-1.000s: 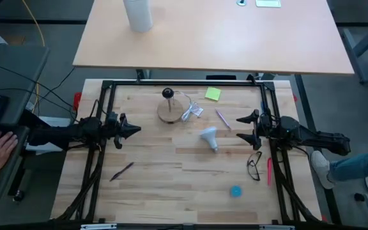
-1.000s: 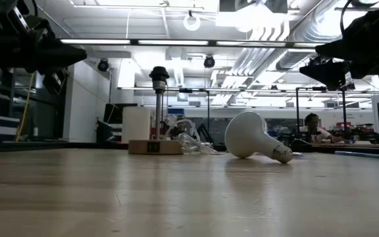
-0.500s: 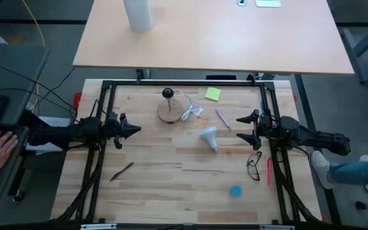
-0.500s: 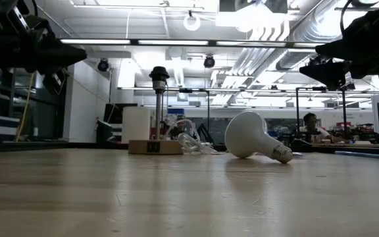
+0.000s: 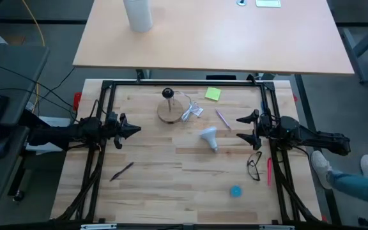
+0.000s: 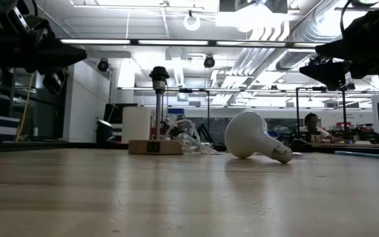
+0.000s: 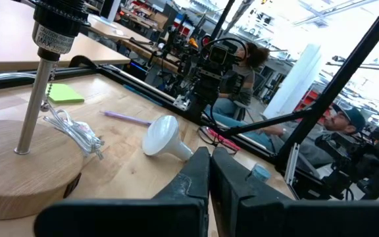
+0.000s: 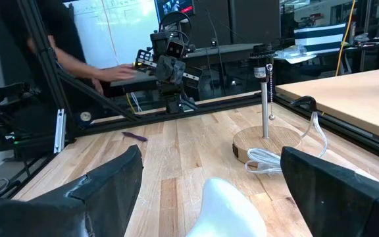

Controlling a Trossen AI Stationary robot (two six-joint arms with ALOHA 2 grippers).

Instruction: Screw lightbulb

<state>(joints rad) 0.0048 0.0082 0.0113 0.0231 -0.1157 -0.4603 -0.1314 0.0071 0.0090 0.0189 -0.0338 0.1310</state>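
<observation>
Two grippers are held above the wooden table (image 5: 158, 191), one at each side edge. The left gripper (image 5: 135, 130) is seen with its fingers (image 7: 196, 174) pressed together, nothing between them; the lightbulb (image 5: 209, 137) lies well ahead of those fingertips, on its side on the boards, globe toward the round wooden base (image 5: 168, 112) and screw end away from it. The right gripper (image 5: 241, 128) is seen with its fingers (image 8: 110, 178) spread wide, and the bulb's globe lies just ahead of the gap between them, untouched. The black socket post (image 6: 158, 99) is set upright on the wooden base, farther beyond the right fingertips, with a coiled white cord (image 5: 189, 112) beside it. A pair of glasses (image 5: 254, 167) lies beside the right arm.
</observation>
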